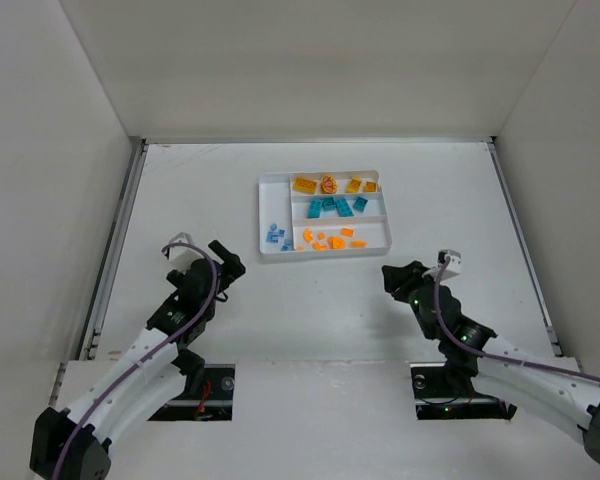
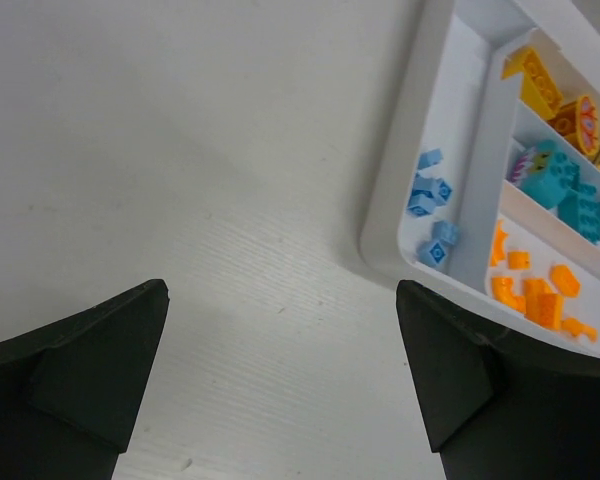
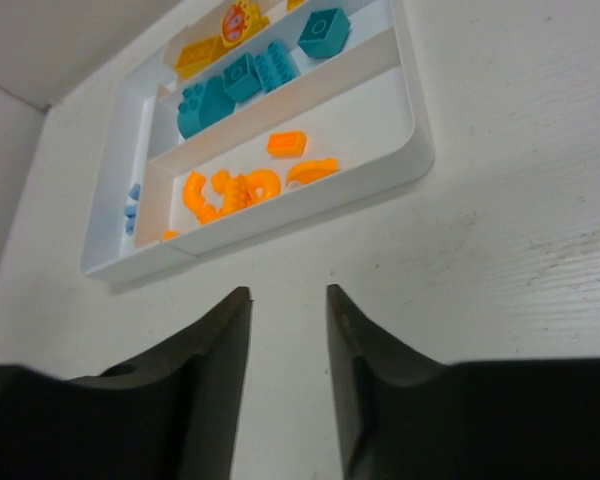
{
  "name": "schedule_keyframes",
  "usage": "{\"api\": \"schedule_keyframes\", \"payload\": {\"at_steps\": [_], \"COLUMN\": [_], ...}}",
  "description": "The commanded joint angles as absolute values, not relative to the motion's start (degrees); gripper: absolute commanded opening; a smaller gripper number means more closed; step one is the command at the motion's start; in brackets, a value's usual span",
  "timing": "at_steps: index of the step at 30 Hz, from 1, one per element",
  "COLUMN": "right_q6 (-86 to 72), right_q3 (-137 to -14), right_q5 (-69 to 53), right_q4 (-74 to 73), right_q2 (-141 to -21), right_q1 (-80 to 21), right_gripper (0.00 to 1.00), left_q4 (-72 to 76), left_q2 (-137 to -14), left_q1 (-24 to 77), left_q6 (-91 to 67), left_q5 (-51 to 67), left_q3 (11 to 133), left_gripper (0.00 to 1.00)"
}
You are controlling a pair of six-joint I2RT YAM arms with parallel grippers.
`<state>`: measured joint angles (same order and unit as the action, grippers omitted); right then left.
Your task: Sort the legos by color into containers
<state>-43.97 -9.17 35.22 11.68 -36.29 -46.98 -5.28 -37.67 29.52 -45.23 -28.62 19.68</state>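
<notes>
The white tray (image 1: 325, 251) lies at the middle back of the table. Its far row holds yellow-orange legos (image 1: 305, 184), one with a red mark (image 1: 328, 184). Teal legos (image 1: 330, 206) fill the middle row, bright orange bits (image 1: 330, 240) the near row, and light blue ones (image 1: 277, 236) the narrow left section. My left gripper (image 1: 227, 260) hovers left of the tray's near corner, its jaws wide open and empty (image 2: 280, 300). My right gripper (image 1: 392, 277) is in front of the tray's right end, its jaws a narrow gap apart with nothing between them (image 3: 288, 292).
White walls enclose the table on three sides. Metal rails run along its left edge (image 1: 115, 250) and right edge (image 1: 520, 240). Bare white tabletop lies between the tray (image 3: 310, 205) and both arm bases.
</notes>
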Motion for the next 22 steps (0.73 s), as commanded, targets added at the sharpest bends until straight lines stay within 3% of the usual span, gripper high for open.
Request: {"api": "schedule_keyframes", "payload": {"at_steps": [1,6,11,12,13,22], "right_q6": [-45.2,-46.1,-46.2,-46.3,-46.5,-52.8], "right_q3": [-6.7,-4.5,-4.8,-5.0,-5.0,-4.0], "right_q5": [38.0,38.4,39.0,39.0,39.0,42.1], "right_q4": [11.0,10.0,10.7,10.7,10.7,6.8], "right_q2": [-30.8,-24.8,-26.7,-27.2,-27.8,-25.8], "right_q1": [-47.3,-45.8,-45.7,-45.7,-45.7,-44.0], "right_gripper": [0.48,0.66,0.74,0.8,1.0,1.0], "left_q4": [-13.4,-16.3,-16.0,-15.9,-15.7,-12.9], "left_q2": [-36.4,-34.6,-39.4,-40.4,-41.5,-48.8], "left_q1": [27.5,28.1,28.2,28.3,28.3,26.5], "left_q6": [-49.1,-49.3,-48.6,-48.6,-48.5,-49.0], "left_q5": [-26.3,-26.0,-26.4,-26.4,-26.5,-27.0], "left_q3": [18.8,19.2,21.2,21.7,22.1,22.9], "left_gripper": [1.0,1.0,1.0,1.0,1.0,1.0]}}
